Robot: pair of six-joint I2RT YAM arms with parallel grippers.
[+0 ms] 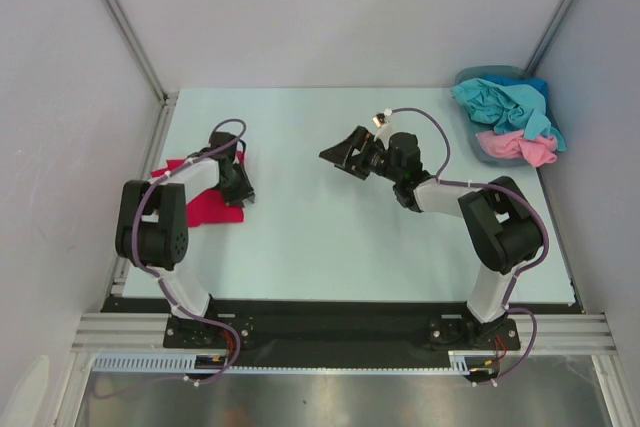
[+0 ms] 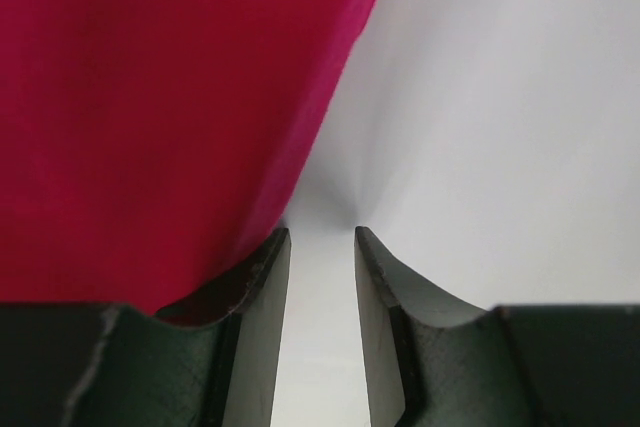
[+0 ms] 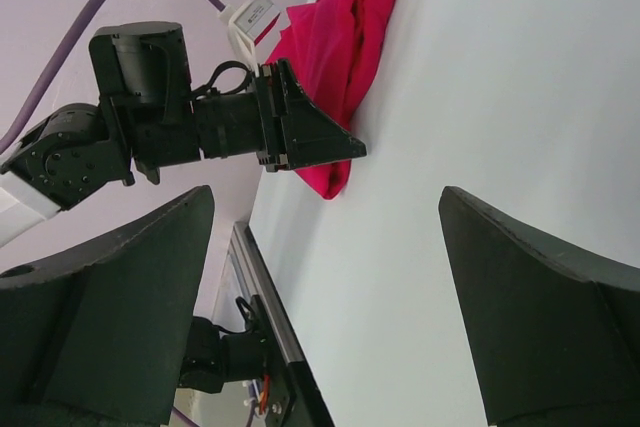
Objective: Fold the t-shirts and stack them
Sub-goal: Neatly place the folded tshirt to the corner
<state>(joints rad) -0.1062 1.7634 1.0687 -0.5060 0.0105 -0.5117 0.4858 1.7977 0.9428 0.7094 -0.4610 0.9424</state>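
White panels wall in a pale table (image 1: 330, 247), and the work sits at its two sides. On the left lies the red t-shirt (image 1: 212, 209), bunched into a loose, uneven heap rather than a flat rectangle. From that I judge its folding is barely begun, or that it needs straightening first.

The left arm (image 1: 158, 219) bends low over the shirt, with the left jaws down at table level beside the edge that faces the middle of the table. The left wrist view shows them partly open with a narrow gap. Only bare table shows through that gap, and no cloth lies between them. One finger (image 2: 262, 287) sits against the border of the red cloth, which suggests the jaws are placed there to catch that edge.

The right arm (image 1: 500, 225) reaches toward the middle of the table, well apart from the shirt. Its right jaws are spread wide and hold nothing. They face across toward the left arm, probably ready to take a corner, since spreading a shirt flat calls for two holds.

At the far right corner a blue-grey basket (image 1: 485, 74) holds the teal t-shirt (image 1: 500, 102) and the pink t-shirt (image 1: 515, 147) in a heap that spills over its rim, out of the way of the working area. No folded stack shows anywhere, so most of the task lies ahead.
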